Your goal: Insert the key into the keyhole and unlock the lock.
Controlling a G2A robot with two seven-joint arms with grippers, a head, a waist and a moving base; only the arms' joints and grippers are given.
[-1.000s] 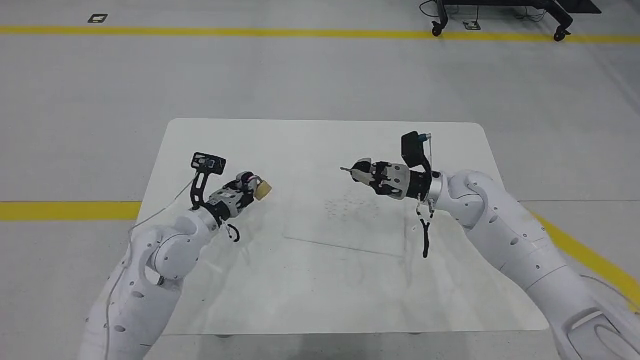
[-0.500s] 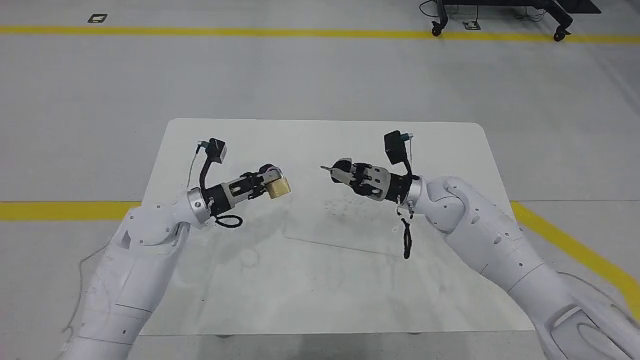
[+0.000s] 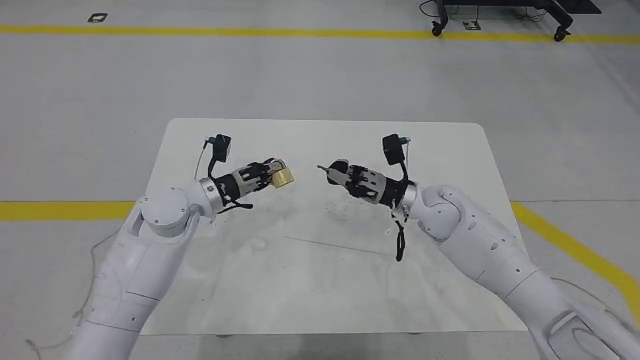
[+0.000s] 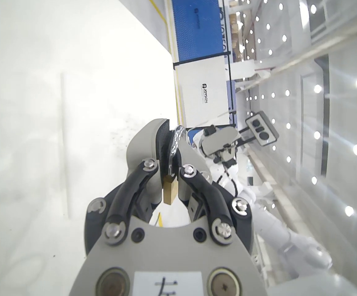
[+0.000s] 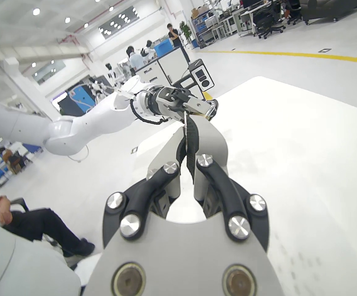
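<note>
While left gripper [image 3: 270,173] clamps lock [image 3: 285,176], right gripper [image 3: 338,172] pinches key [image 3: 324,169], tip facing lock, near, not touching

Brass-coloured metal lock [image 4: 169,191], dull satin sheen; shackle [image 4: 176,139] bright, chrome-like. Thin bare-metal key [image 5: 185,121], silvery. On left gripper [image 4: 172,135] and right gripper [image 5: 188,130]: fingers [image 5: 210,143] matt grey, smooth, metal or plastic unclear; linkages [image 5: 218,183] glossy black; pads [image 5: 193,143] black, ribbed, rubber-like; screw heads [image 5: 238,224] polished metal. Arm shells [image 3: 480,250] glossy white plastic. Smooth white table [image 3: 440,280], matt top with faint grey scuffs and specks.
</note>
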